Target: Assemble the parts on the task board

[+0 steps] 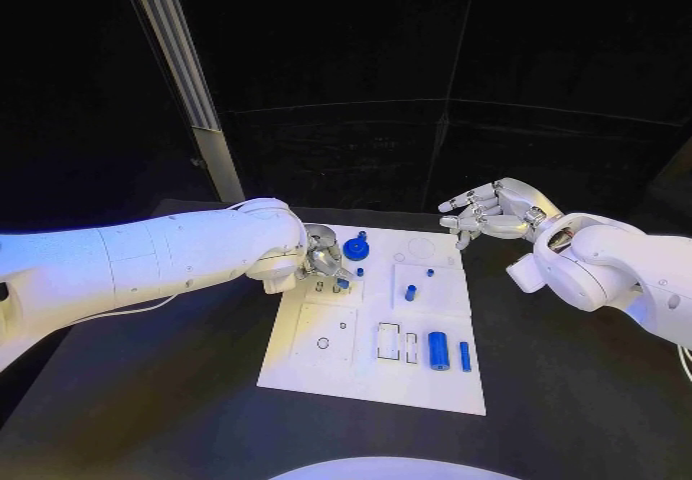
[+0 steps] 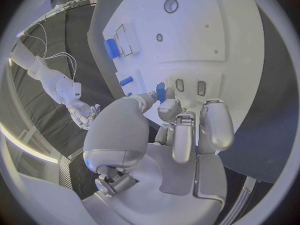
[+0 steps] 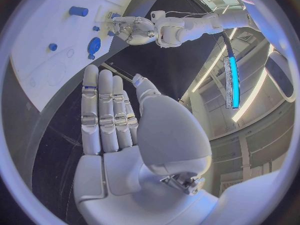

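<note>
The white task board [image 1: 310, 365] lies in the middle of the black table [image 1: 144, 400], its long side running away from the robot. At the board's far left corner the left hand [image 1: 320, 262] is raised above the surface, and a small blue part [image 2: 160, 92] sits pinched between its fingertips [image 2: 167, 106]. Just beside it, in the left wrist view, are two small dark rectangular slots [image 2: 180, 85] in the board.

Close to that hand, toward the far edge, stands a round blue knob-like part [image 1: 356, 245]. A short blue peg [image 1: 410, 293] sits near the board's middle, with a tiny blue stud [image 1: 430, 271] just beyond it. Nearer the robot, on the right half, a fat blue cylinder [image 1: 437, 350] lies beside a thinner blue bar [image 1: 464, 355], and a white rectangular frame [image 1: 388, 340] is just to their left. A small ring outline [image 1: 323, 343] is marked on the left half.

The right hand [image 1: 490, 215] hovers off the board's far right corner, above the table, holding nothing; its fingers [image 3: 103, 110] lie straight, side by side.
</note>
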Controlling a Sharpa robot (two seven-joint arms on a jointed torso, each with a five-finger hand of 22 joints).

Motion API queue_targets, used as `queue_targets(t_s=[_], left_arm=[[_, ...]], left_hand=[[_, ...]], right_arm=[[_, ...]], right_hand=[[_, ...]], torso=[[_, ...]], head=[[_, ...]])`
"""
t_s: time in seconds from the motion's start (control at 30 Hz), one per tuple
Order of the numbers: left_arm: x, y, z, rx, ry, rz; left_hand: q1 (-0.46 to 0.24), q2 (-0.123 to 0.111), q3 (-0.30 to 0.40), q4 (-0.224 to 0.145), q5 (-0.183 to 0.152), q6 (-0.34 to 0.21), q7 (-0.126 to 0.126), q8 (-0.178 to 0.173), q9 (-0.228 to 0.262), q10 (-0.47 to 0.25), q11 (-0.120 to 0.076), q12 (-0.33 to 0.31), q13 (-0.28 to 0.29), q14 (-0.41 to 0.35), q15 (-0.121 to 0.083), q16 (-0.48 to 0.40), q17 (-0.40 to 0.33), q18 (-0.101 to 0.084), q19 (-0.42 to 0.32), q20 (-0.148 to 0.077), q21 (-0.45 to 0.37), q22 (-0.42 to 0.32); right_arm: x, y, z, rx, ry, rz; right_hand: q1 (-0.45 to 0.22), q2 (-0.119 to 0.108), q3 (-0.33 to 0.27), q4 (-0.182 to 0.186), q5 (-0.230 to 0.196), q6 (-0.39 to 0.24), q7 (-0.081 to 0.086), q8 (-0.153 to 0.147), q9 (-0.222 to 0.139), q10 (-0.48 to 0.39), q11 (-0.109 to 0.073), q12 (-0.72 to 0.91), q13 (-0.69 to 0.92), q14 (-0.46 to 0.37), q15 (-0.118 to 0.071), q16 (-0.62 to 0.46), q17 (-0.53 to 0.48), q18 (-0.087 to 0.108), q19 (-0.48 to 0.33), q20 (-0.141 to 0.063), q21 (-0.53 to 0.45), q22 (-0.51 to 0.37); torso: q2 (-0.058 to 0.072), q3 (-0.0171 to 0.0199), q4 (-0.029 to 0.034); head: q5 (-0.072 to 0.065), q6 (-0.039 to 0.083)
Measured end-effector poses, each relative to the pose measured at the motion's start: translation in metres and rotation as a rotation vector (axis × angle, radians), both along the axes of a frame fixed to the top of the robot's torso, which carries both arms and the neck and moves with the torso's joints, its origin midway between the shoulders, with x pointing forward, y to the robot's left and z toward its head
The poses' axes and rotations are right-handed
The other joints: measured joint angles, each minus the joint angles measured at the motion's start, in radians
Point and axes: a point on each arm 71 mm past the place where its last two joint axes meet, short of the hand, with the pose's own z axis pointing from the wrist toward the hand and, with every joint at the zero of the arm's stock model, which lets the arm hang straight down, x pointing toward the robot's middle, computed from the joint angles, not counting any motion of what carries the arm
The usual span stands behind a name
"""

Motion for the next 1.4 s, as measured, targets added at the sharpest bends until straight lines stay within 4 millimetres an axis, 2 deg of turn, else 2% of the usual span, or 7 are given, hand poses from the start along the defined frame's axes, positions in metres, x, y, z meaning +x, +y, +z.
queue_targets(t_s=[0.23, 0.47, 0.77, 1.4], left_arm=[[-0.003, 0.005, -0.002, 0.008, -0.105, 0.024], [-0.005, 0.006, -0.003, 0.031, -0.147, 0.021], [-0.007, 0.005, -0.009, 0.077, -0.122, -0.008], [-0.006, 0.004, -0.014, 0.118, -0.081, -0.040]], left_hand=[[-0.005, -0.005, 0.013, -0.007, 0.000, 0.000, 0.000, 0.000, 0.002, 0.005, -0.005, 0.004, 0.004, 0.000, 0.000, 0.000, 0.000, 0.000, 0.000, 0.000, 0.005, 0.009], [-0.009, -0.009, 0.015, -0.010, 0.000, 0.005, -0.002, 0.000, 0.003, 0.014, -0.014, 0.004, 0.004, 0.000, 0.000, 0.000, 0.000, 0.000, 0.003, -0.003, 0.005, 0.009], [-0.013, -0.013, 0.025, -0.014, -0.003, 0.005, -0.002, 0.000, 0.003, 0.014, -0.014, 0.004, 0.002, 0.000, 0.000, 0.000, 0.000, 0.000, 0.003, -0.003, 0.005, 0.008], [-0.012, -0.012, 0.028, -0.017, -0.005, 0.005, -0.002, 0.001, 0.003, 0.013, -0.014, 0.004, 0.000, 0.000, 0.000, 0.000, 0.000, 0.000, 0.003, -0.003, 0.005, 0.007]], right_arm=[[0.001, 0.000, 0.000, -0.004, -0.002, 0.000], [0.002, 0.001, 0.000, -0.009, -0.005, 0.002], [0.002, 0.003, -0.001, -0.012, -0.006, 0.007], [0.003, 0.004, -0.001, -0.014, -0.005, 0.014]], right_hand=[[0.000, 0.000, 0.000, 0.000, 0.000, 0.000, 0.000, 0.000, 0.000, 0.000, 0.000, 0.000, 0.000, 0.000, 0.000, 0.000, 0.000, 0.000, 0.000, 0.000, 0.000, 0.001], [0.000, 0.000, 0.000, 0.000, 0.000, 0.000, 0.000, 0.000, 0.000, 0.000, 0.000, 0.000, 0.001, 0.000, 0.000, 0.000, 0.000, 0.000, 0.000, 0.000, 0.000, 0.001], [0.000, 0.000, 0.000, 0.000, 0.000, 0.000, 0.000, 0.000, 0.000, 0.000, 0.000, 0.000, 0.001, 0.000, 0.000, 0.000, 0.000, 0.000, 0.000, 0.000, 0.000, 0.001], [0.000, 0.000, -0.003, 0.003, 0.000, 0.000, 0.000, 0.000, 0.000, 0.000, 0.000, 0.004, 0.002, 0.000, 0.000, 0.003, 0.001, 0.000, 0.000, 0.000, 0.000, 0.002]], torso=[[-0.002, 0.0023, 0.0012], [-0.002, 0.0023, 0.0017], [-0.001, 0.0019, 0.0018], [0.000, 0.0028, 0.0017]], head=[[-0.002, 0.001], [-0.005, 0.002], [-0.005, 0.002], [-0.017, -0.005]])
